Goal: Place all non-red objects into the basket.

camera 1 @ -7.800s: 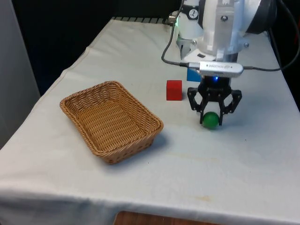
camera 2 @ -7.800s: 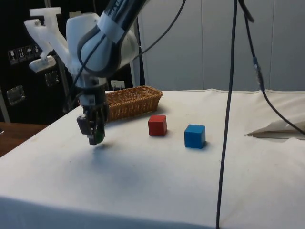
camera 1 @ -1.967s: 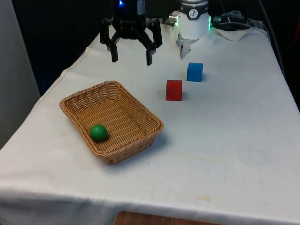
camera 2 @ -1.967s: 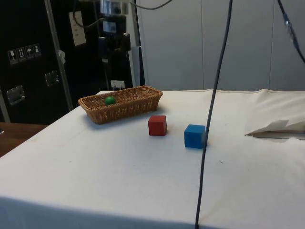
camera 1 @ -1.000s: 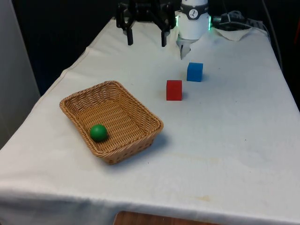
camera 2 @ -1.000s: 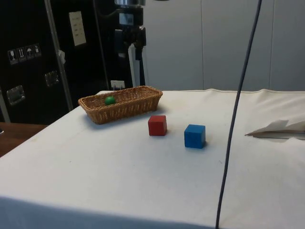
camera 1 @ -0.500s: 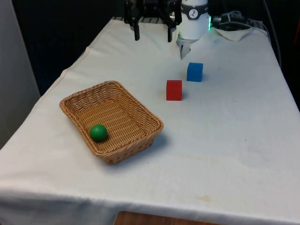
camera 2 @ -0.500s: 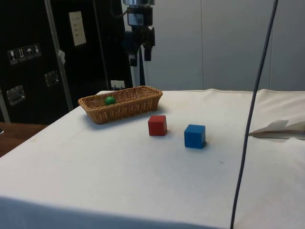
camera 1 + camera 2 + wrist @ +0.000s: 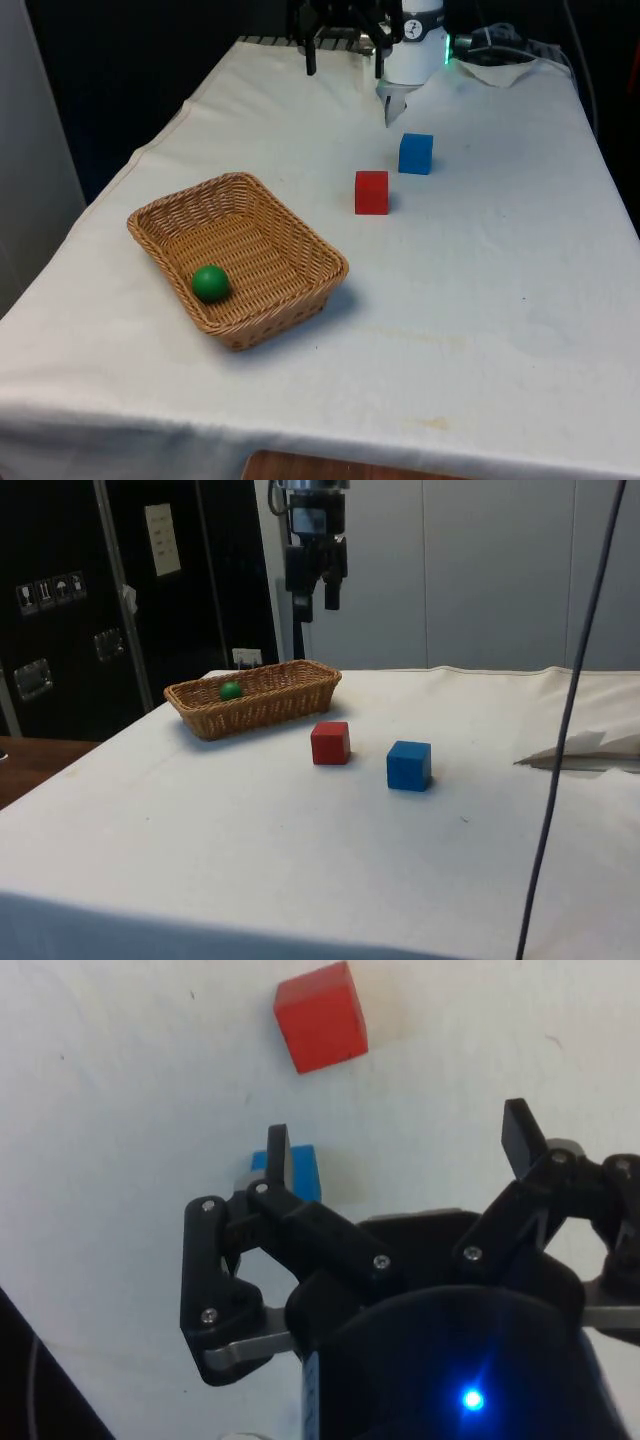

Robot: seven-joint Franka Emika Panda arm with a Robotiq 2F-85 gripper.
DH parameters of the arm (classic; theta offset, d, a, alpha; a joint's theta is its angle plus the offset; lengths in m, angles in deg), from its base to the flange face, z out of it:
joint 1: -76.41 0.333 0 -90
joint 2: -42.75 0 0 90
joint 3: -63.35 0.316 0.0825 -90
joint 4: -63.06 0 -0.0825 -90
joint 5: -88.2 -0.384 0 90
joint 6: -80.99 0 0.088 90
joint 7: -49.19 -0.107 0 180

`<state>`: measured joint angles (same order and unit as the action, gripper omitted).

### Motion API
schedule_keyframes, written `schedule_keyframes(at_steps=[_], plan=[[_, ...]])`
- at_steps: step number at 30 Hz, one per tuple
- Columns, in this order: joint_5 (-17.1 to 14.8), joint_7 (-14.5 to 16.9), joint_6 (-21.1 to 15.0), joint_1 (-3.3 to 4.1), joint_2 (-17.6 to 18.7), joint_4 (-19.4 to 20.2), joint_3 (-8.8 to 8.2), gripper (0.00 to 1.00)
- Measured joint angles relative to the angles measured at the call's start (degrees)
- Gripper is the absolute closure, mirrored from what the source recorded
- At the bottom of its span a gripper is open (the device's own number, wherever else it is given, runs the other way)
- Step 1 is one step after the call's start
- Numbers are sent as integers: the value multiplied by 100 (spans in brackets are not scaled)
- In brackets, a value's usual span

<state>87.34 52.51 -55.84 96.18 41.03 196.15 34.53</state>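
A green ball (image 9: 210, 283) (image 9: 230, 690) lies inside the wicker basket (image 9: 300, 240) (image 9: 300, 692) on the front view's left. A red cube (image 9: 371, 191) (image 9: 330, 743) (image 9: 321, 1017) and a blue cube (image 9: 415, 153) (image 9: 408, 765) (image 9: 305, 1173) stand on the white cloth, the blue one farther back. My gripper (image 9: 344, 58) (image 9: 314, 598) (image 9: 398, 1145) hangs open and empty high above the table's far end, up and back from the cubes. In the wrist view one finger partly covers the blue cube.
A crumpled white sheet (image 9: 500, 68) (image 9: 585, 755) lies near the far right corner. Black cables (image 9: 570, 710) hang across the side view. Bare cloth (image 9: 480, 300) stretches along the near and right parts of the table.
My open gripper has travelled from above the basket's far side to the front view's right, towards the cubes. The ball, earlier held in my gripper, is now in the basket; the basket and cubes have not moved.
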Motion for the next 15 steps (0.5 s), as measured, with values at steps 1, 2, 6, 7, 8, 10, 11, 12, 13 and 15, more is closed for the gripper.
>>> schedule_keyframes(at_steps=[1, 2, 6, 7, 8, 10, 11, 12, 13, 15], plan=[[0, 0, 0, 0, 0, 0, 0, 0], [34, -29, -17, 0, -46, 52, 11, 0], [172, -155, -69, 0, -229, 269, 63, 0], [212, -189, -74, 0, -275, 321, 74, 0], [281, -252, -103, 0, -367, 435, 103, 0], [315, -281, -132, 0, -407, 493, 115, 0], [350, -315, -160, 0, -447, 550, 126, 0], [372, -338, -189, 0, -481, 613, 138, 0], [390, -361, -212, 0, -516, 670, 149, 0], [441, -407, -275, 0, -584, 791, 166, 0]])
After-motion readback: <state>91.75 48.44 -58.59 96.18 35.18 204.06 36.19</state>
